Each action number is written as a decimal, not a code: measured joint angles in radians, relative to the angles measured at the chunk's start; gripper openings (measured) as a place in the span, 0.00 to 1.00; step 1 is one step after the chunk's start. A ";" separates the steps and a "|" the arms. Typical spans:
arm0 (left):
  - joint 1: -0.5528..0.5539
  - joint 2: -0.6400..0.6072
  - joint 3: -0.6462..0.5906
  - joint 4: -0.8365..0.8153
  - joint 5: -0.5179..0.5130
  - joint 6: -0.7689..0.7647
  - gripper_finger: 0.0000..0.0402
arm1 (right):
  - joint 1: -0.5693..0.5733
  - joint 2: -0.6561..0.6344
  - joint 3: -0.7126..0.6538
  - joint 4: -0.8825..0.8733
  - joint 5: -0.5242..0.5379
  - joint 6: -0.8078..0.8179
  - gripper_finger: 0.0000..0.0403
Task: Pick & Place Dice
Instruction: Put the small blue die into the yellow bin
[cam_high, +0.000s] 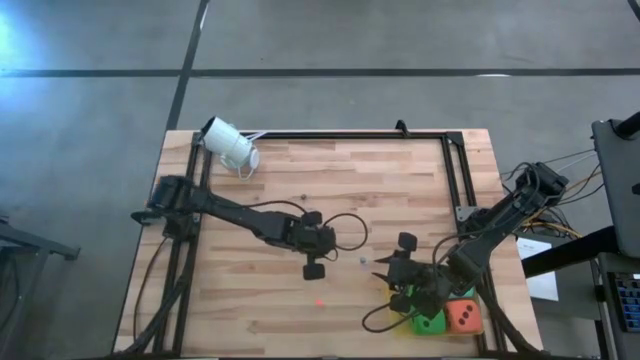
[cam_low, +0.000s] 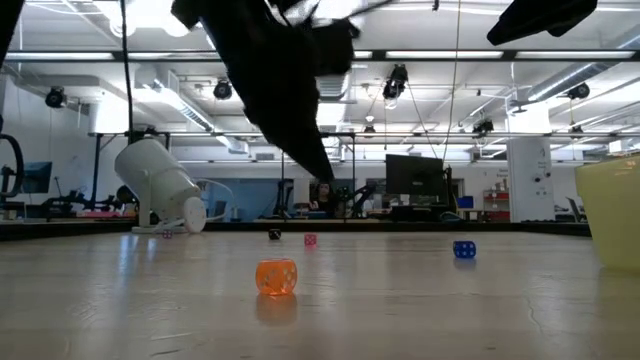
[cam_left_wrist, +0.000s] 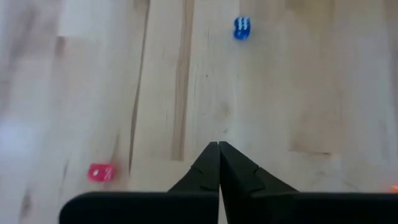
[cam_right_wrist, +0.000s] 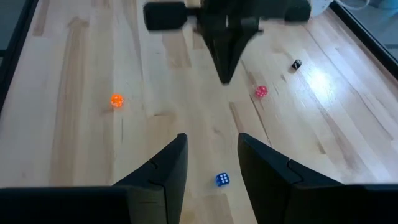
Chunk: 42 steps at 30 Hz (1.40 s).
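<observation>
Hanging over the middle of the pale wooden plank counter, the left gripper has its jaws clenched tip to tip with nothing between them. In its wrist view a tiny blue die lies at the top centre and a tiny pink die at the lower left, both well apart from the tips. The right gripper sits over the lower right of the high view, jaws released and holding nothing. The blue die shows on the wood below the gap. A bright green soft cube with dark pips and an orange-red soft cube with dark pips rest side by side at the lower right corner of the high view, partly under the right arm. I cannot make out the other cubes. A white cup lies on its side at the upper left.
</observation>
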 joint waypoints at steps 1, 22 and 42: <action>-0.006 -0.018 -0.001 -0.012 -0.011 -0.007 0.01 | 0.000 0.000 -0.001 0.002 0.000 0.011 0.33; -0.372 -0.318 -0.003 -0.118 -0.392 -0.013 0.00 | -0.204 0.000 -0.253 0.275 -0.296 -0.056 0.33; -0.385 -0.316 -0.003 -0.160 -0.396 -0.018 0.00 | -0.320 0.023 -0.456 0.683 -0.401 -0.272 0.33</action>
